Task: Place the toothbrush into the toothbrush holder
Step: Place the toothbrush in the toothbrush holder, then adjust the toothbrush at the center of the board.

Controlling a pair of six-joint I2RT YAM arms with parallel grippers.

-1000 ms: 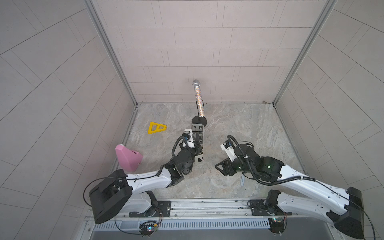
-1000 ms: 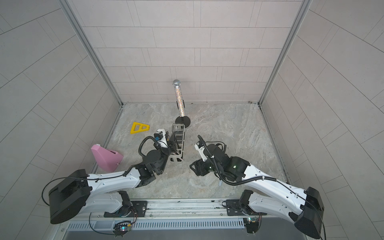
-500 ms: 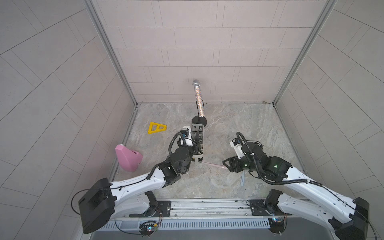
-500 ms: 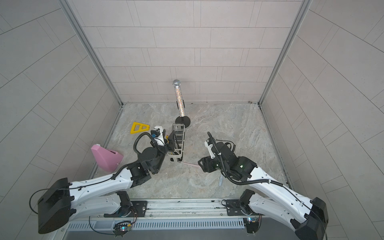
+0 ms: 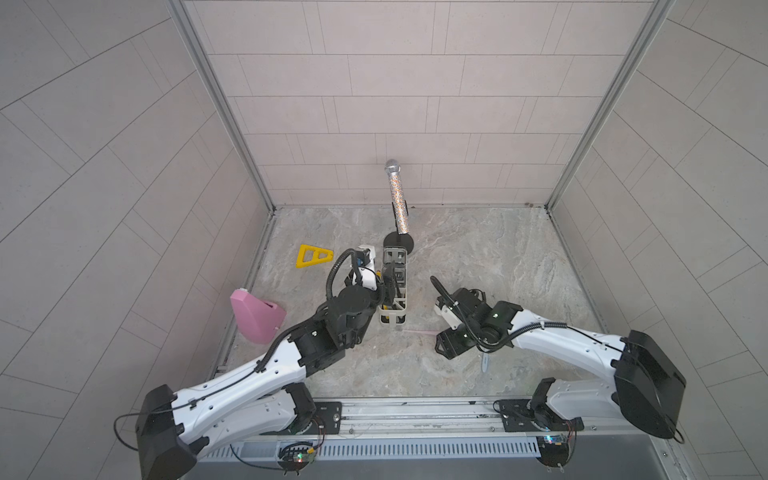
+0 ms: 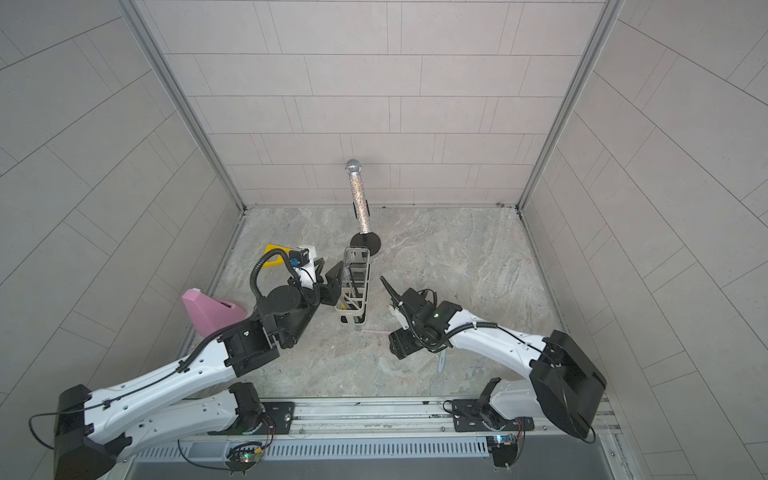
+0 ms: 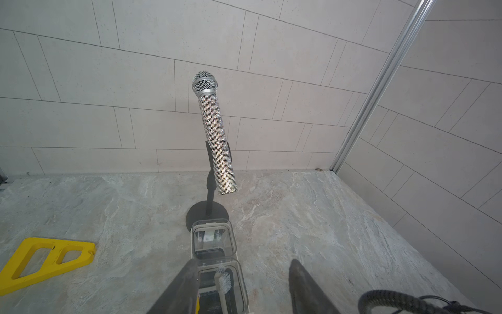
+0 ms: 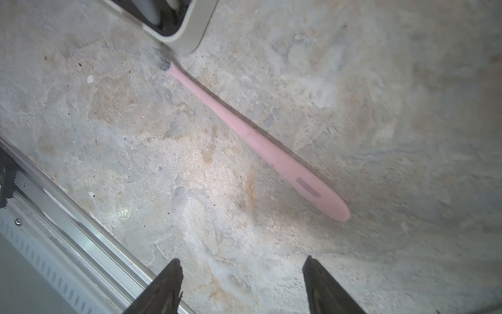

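On the grey stone floor point(image 5: 478, 257), the toothbrush holder point(image 5: 400, 291) stands upright near the middle. It is just in front of the shiny microphone point(image 5: 397, 195) on its black round stand.

The pink toothbrush point(image 5: 419, 331) lies flat on the floor by the holder's near end, not in it. In both top views it is only a thin pink line. The right wrist view shows it big and clear. Its dark brush end lies right at the holder's corner, and the fat end of the handle points away. The right gripper point(image 8: 241, 259) has its two fingers wide apart with nothing between them. The pink toothbrush lies apart from both.

The left wrist view shows something the top views hardly show. A white toothbrush point(image 7: 224, 282) stands brush-up in the holder's middle cup. The left gripper point(image 7: 243, 261) is spread wide too and holds nothing. One finger is right next to that cup, though a touch cannot be told. The other finger is well off on the other side.

Only the top views show the pink wedge point(image 5: 257, 316) by the left wall. They also show a small pale thing point(image 5: 485, 363) under the right arm, too small to tell. The yellow triangle point(image 7: 46, 258) shows in the top views and the left wrist view.
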